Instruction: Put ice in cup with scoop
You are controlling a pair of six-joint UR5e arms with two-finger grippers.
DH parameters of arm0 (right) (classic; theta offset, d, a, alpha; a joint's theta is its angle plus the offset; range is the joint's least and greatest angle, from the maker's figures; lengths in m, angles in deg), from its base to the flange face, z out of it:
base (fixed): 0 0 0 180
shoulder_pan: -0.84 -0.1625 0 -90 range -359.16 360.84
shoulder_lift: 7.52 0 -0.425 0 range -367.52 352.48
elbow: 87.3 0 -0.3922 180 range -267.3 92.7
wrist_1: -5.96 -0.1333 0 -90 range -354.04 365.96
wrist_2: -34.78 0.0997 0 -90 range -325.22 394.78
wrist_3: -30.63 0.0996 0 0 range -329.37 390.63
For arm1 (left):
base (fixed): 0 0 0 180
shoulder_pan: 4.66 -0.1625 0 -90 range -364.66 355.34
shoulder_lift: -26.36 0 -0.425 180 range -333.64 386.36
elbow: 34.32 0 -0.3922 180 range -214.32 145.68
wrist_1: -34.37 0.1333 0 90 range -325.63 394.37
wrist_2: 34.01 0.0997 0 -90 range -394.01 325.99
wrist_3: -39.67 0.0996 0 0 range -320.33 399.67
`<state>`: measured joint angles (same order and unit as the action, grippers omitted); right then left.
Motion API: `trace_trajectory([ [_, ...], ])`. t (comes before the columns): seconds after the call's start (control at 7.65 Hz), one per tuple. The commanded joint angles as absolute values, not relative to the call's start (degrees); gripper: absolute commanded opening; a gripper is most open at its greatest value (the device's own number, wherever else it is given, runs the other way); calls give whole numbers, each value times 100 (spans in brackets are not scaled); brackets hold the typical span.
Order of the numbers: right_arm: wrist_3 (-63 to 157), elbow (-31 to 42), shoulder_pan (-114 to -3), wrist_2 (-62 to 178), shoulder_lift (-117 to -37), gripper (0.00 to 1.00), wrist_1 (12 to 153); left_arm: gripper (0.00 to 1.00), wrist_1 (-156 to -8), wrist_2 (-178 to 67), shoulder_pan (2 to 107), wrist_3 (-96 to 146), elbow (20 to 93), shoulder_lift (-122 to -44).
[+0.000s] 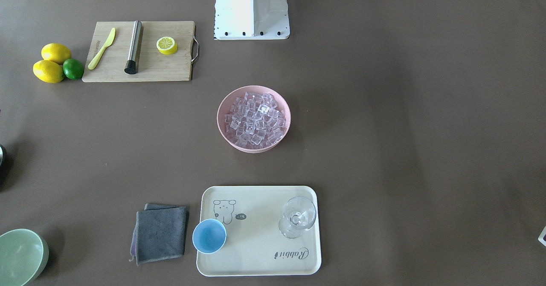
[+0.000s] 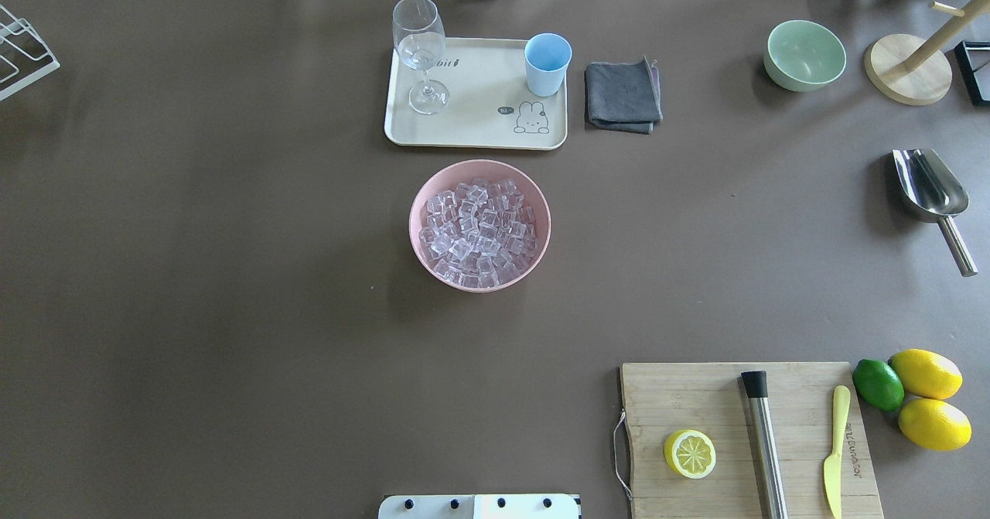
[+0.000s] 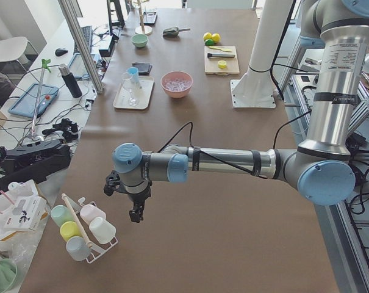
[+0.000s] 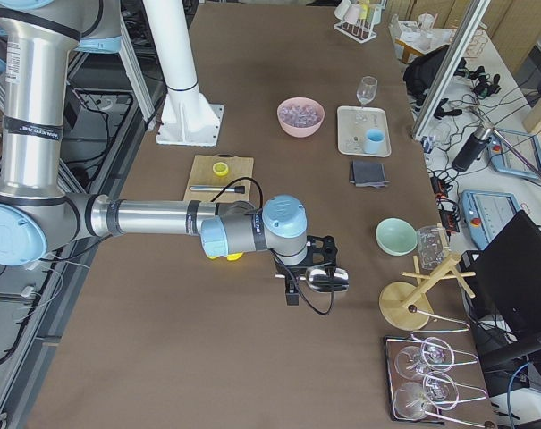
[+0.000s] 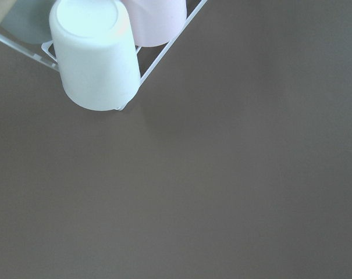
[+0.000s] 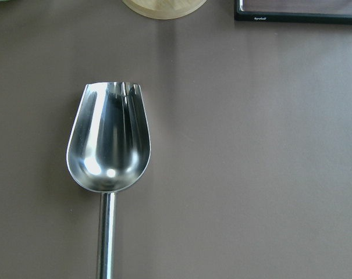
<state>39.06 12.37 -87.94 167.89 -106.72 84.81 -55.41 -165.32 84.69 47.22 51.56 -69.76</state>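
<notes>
The ice (image 2: 479,225) fills a pink bowl (image 2: 421,202) at mid-table, also in the front view (image 1: 256,117). The light-blue cup (image 2: 547,63) stands empty on the cream tray's (image 2: 472,128) right corner, the left one in the front view (image 1: 209,235). The steel scoop (image 2: 928,186) lies on the table at the far right, bowl away from the robot. The right wrist view looks straight down on the scoop (image 6: 109,145). My right gripper (image 4: 292,293) hovers by the scoop (image 4: 328,279). My left gripper (image 3: 135,213) hangs over bare table far to the left. Both are open.
A stemmed glass (image 2: 420,47) stands on the tray. A grey cloth (image 2: 623,95), a green bowl (image 2: 804,55) and a wooden stand (image 2: 906,70) lie near the scoop. A cutting board (image 2: 742,442) holds a lemon half, steel cylinder and knife. A cup rack (image 5: 94,52) is by my left gripper.
</notes>
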Motion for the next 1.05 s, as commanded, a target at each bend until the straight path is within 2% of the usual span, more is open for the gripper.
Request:
trace_trajectory([
  [0.0,5096,1044,-8373,16723,-10727,100,7467,99,-5686,-16531,8455,4741,5182,-7014],
  [0.13,5546,843,-8145,16653,-10841,100,6669,99,-5686,-16540,8446,4741,5172,-7023],
  [0.39,6164,745,-7539,16198,-10859,99,6100,99,-6008,-16514,8193,4750,5207,-7050],
  [0.92,7676,509,-6491,15361,-11088,95,4817,99,-6792,-16514,7384,6910,5102,-7050],
])
